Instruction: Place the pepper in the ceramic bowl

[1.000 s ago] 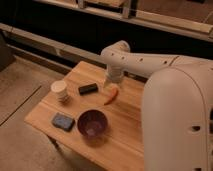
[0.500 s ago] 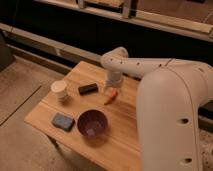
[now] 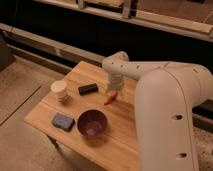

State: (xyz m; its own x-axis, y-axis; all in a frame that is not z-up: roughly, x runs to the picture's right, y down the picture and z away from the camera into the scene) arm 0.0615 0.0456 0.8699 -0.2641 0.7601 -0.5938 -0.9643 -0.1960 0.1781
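The pepper (image 3: 110,98), a small slim red-orange chili, lies slanted on the wooden table (image 3: 131,137) near its middle. My gripper (image 3: 114,91) hangs straight down from the white arm, right over the pepper's upper end and partly open. The ceramic bowl (image 3: 92,125), round, dark purplish and empty, stands toward the table's front edge, a short way to the front left of the pepper. Whether the gripper touches the pepper cannot be made out.
A dark oblong block (image 3: 88,89) lies left of the pepper. Further left stands a pale cup (image 3: 60,91), and a blue-grey sponge (image 3: 62,121) lies beside the bowl. The arm's bulky white body fills the right side. A dark ledge runs behind the table.
The arm's wrist has sunk slightly toward the table over the pepper. The pepper, bowl and other objects have stayed in place.
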